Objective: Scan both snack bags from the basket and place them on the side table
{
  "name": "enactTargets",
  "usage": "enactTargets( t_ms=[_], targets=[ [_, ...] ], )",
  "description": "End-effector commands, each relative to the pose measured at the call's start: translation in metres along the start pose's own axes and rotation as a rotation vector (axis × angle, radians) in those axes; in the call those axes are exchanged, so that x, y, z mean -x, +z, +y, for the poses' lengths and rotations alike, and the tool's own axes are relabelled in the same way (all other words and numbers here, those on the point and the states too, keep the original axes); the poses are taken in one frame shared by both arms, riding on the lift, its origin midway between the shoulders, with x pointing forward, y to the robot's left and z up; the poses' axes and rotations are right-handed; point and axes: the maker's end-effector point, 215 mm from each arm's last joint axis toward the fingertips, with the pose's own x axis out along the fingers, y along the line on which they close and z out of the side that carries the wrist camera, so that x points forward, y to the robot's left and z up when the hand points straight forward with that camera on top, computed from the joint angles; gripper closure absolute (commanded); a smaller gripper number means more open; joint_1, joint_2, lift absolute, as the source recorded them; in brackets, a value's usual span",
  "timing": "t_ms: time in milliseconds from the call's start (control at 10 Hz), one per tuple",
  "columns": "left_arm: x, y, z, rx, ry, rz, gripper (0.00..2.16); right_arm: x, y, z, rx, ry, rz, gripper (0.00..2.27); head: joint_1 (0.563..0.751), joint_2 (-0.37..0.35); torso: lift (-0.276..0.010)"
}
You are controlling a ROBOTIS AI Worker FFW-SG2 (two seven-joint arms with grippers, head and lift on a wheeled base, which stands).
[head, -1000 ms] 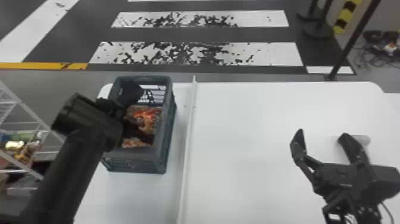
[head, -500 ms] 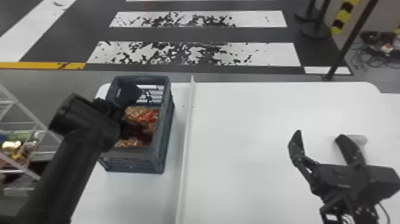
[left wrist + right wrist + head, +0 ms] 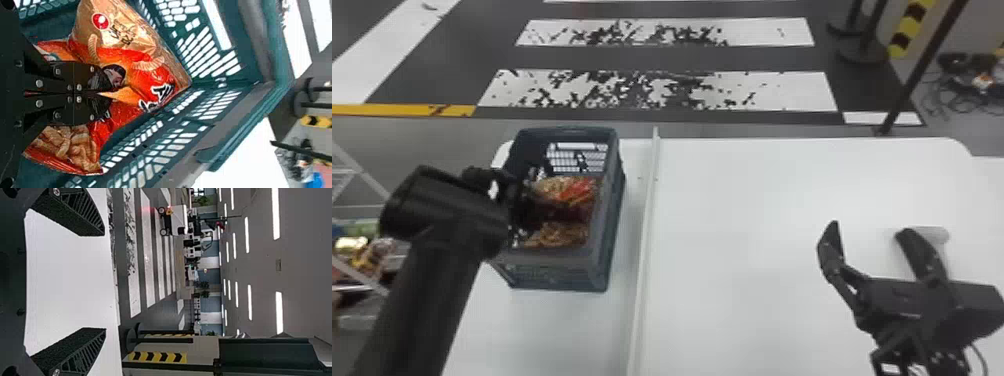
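left gripper [image 3: 524, 202], closed, pinching snack bag [image 3: 127, 95]

Workshop-like hall with crosswalk stripes [image 3: 792, 90] and ceiling lights [image 3: 276, 215]

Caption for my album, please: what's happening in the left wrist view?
Down in the basket, the left gripper pinches a snack bag.
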Motion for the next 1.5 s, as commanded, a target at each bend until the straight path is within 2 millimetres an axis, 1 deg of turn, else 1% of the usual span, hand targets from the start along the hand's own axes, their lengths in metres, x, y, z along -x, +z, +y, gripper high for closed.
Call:
enactTargets(
  t_ms=[0, 100, 200, 300, 400, 500, 600, 700, 800, 900, 1000, 1200, 1400],
  targets=[
    [0.015, 0.010, 0.009, 0.026, 0.010, -0.055, 2.14, 0.001, 0.000, 0.001, 0.000, 0.001, 0.000, 0.06, 0.695, 0.070, -0.075],
    [0.023, 0.017, 0.010, 0.031, 0.010, -0.087, 2.14, 0.001, 0.001, 0.001, -0.002, 0.000, -0.002, 0.06, 0.695, 0.075, -0.075],
    [0.030, 0.024, 0.006, 0.043, -0.005, -0.119, 2.14, 0.001, 0.002, 0.002, -0.004, 0.001, -0.003, 0.06, 0.695, 0.078, -0.075],
    [0.037, 0.022, 0.007, 0.068, -0.014, -0.143, 2.14, 0.001, 0.002, 0.002, -0.004, 0.000, -0.003, 0.06, 0.695, 0.078, -0.075],
    [0.044, 0.028, 0.005, 0.084, -0.026, -0.169, 2.14, 0.001, 0.002, 0.003, -0.003, 0.002, -0.003, 0.06, 0.695, 0.079, -0.075],
    [0.053, 0.030, 0.006, 0.094, -0.024, -0.182, 2.14, 0.002, 0.003, 0.002, -0.001, 0.001, -0.004, 0.06, 0.695, 0.080, -0.075],
    [0.062, 0.037, 0.004, 0.100, -0.030, -0.206, 2.14, 0.002, 0.003, 0.003, -0.003, 0.001, -0.004, 0.06, 0.695, 0.082, -0.075],
    [0.069, 0.035, 0.008, 0.124, -0.032, -0.226, 2.14, 0.002, 0.002, 0.003, -0.001, 0.001, -0.001, 0.06, 0.695, 0.083, -0.075],
    [0.075, 0.040, 0.007, 0.139, -0.047, -0.259, 2.14, 0.002, 0.002, 0.004, -0.002, 0.003, 0.000, 0.06, 0.695, 0.086, -0.075],
    [0.080, 0.040, 0.009, 0.161, -0.057, -0.279, 2.14, 0.002, 0.001, 0.004, -0.001, 0.002, 0.002, 0.06, 0.695, 0.090, -0.075],
    [0.087, 0.048, 0.005, 0.194, -0.105, -0.333, 2.14, 0.002, 0.001, 0.004, 0.000, 0.003, 0.002, 0.06, 0.695, 0.093, -0.075],
    [0.096, 0.055, 0.002, 0.222, -0.143, -0.380, 2.14, 0.002, 0.001, 0.004, 0.000, 0.002, 0.002, 0.06, 0.695, 0.089, -0.075],
    [0.109, 0.064, -0.004, 0.220, -0.160, -0.427, 2.14, 0.003, 0.000, 0.004, 0.000, 0.002, 0.004, 0.06, 0.695, 0.086, -0.075]
  ],
)
